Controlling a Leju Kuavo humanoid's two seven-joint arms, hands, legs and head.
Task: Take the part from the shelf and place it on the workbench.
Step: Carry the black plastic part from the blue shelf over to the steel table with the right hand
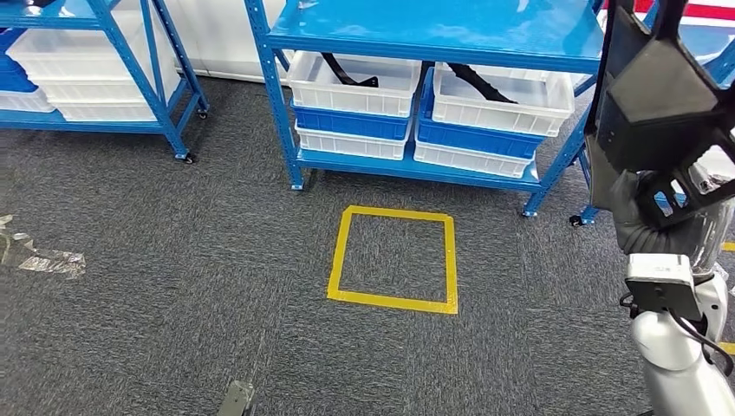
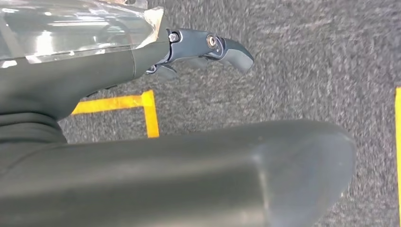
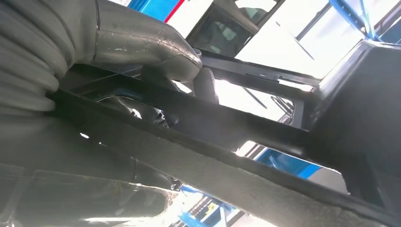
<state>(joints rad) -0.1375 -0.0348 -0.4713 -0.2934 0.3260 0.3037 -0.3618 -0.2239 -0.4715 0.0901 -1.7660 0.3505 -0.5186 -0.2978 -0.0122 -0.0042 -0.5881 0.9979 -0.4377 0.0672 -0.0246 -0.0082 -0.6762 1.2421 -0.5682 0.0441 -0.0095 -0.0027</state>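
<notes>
On the right, close up: right hand point(image 1: 646, 221) holds the black part point(image 1: 663, 95) up high, fingers point(image 3: 142, 45) wrapped round a bar | left wrist view: left hand point(image 2: 208, 47) empty, fingers extended, above carpet | farther off: yellow square point(image 1: 394, 260), blue shelf point(image 1: 433, 35) with white bins point(image 1: 354, 82).

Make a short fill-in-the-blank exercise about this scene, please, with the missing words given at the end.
1. The right robot hand holds a ____ part raised beside the shelf.
2. The tape square on the carpet is ____ in colour.
3. The shelf frame is painted ____.
4. The white bins rest on bins coloured ____.

Missing words: black; yellow; blue; blue
</notes>
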